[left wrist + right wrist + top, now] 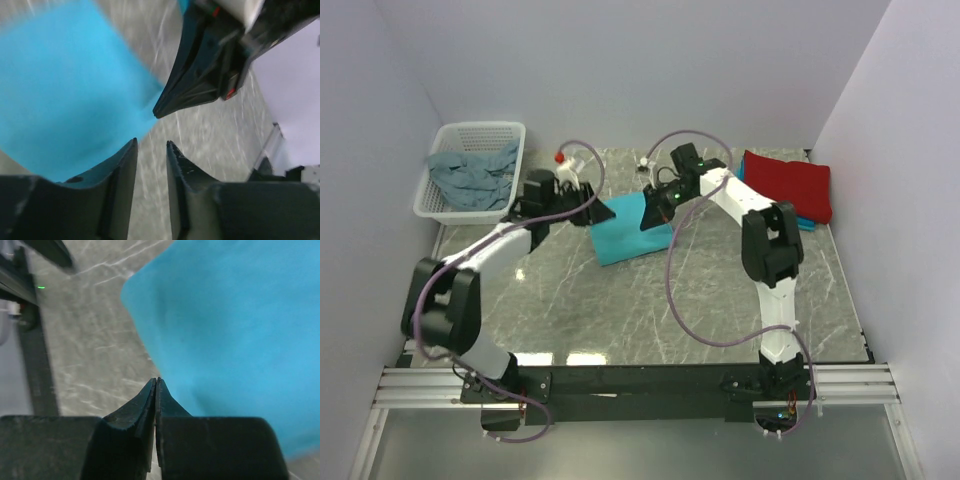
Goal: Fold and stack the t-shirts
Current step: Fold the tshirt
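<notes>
A bright turquoise t-shirt (623,243) lies folded on the table's middle, also in the left wrist view (65,95) and the right wrist view (235,330). My left gripper (604,211) hovers at its far left corner, narrowly open and empty (151,145). My right gripper (651,217) is at its far right edge, shut with nothing visible between the jaws (156,381), tips just beside the cloth edge. A red t-shirt (788,183) lies folded on a turquoise-blue one (807,223) at the back right. A grey-blue t-shirt (472,176) is crumpled in the basket.
The white perforated basket (507,135) stands at the back left by the wall. Purple cables (676,300) loop over the table from both arms. My right gripper shows close ahead in the left wrist view (200,75). Walls close the left, back and right sides.
</notes>
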`<state>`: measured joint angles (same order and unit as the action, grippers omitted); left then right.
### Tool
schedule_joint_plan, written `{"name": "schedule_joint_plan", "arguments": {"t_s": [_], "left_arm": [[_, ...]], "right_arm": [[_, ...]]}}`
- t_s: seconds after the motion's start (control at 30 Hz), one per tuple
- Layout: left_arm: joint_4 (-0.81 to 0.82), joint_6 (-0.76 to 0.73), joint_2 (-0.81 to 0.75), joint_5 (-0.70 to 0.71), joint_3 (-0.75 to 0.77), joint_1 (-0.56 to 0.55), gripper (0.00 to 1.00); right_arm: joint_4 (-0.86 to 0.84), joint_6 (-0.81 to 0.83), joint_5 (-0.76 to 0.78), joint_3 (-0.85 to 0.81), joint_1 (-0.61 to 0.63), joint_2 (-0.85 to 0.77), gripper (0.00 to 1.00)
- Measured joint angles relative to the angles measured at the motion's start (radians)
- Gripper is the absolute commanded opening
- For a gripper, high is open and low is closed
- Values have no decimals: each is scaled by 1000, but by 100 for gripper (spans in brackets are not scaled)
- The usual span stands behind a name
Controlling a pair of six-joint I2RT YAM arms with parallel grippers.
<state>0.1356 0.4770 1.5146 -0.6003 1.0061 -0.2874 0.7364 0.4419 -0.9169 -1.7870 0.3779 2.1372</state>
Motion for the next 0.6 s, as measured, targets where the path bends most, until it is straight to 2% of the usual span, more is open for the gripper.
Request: {"name": "schedule_joint_plan", "arguments": {"t_s": [0.1, 0.27, 0.6], "left_arm": [[21, 77, 105, -31, -62, -26, 31], [46, 138, 203, -39, -77, -91, 30], [49, 137, 329, 50, -81, -90, 26]], "right_arm": [[33, -63, -66, -10, 11, 82, 6], [32, -174, -75, -8, 11, 140, 7], [-1, -346, 63, -33, 1, 209, 8]]}}
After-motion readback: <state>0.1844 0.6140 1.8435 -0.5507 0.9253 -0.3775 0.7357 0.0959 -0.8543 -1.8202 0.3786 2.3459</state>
